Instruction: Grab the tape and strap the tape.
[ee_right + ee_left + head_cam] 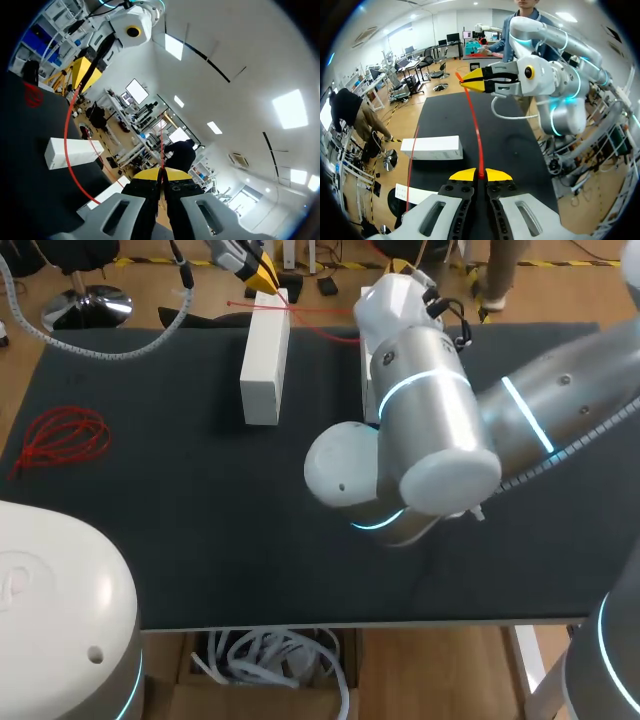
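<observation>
Head view, nine o'clock: a loose red coil [62,437] lies on the worktop [200,540], well apart from both arms.
Eleven o'clock: left jaws hang above the far end of the white block [265,360], pinched fully shut on the tape [478,135].
Tape: spans the air between the two arms, crossing over that block.
One o'clock: right jaws, beyond the right arm [440,430], are closed tight on the tape's other end.
Risk: an uneven pull could slip the thin tape from one pinch, or catch it on the block's edge and drag the block.
</observation>
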